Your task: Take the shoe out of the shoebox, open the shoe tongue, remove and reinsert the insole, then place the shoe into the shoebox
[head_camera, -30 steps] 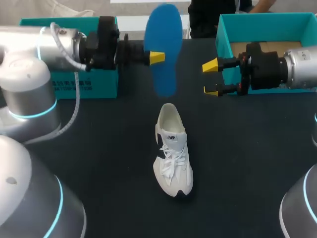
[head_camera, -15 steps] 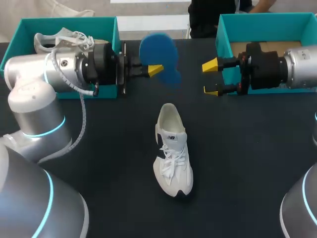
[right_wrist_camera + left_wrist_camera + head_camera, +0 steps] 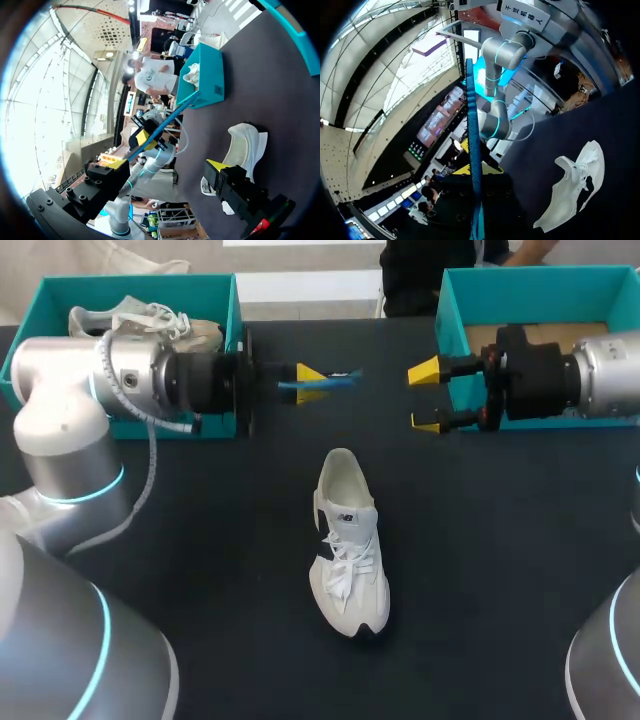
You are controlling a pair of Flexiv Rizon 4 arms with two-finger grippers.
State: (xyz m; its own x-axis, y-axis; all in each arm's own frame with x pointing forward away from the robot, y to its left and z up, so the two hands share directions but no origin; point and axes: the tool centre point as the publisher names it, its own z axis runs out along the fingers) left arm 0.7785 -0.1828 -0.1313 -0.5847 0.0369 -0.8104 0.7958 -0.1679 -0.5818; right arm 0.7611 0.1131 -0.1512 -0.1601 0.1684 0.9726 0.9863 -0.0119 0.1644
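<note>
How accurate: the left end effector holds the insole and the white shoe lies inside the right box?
One error: the left end effector holds the insole, but the shoe lies on the table, outside the right box. The head view shows it.

Tabletop [image 3: 200, 570]: a dark, matte surface that fills the head view from edge to edge.
Teal box [image 3: 140, 284]: open-topped, at the far left of the tabletop, with a small label on one outer wall.
Spare shoe [image 3: 145, 316]: pale with loose laces, lying inside the teal box and showing partly above its rim.
</note>
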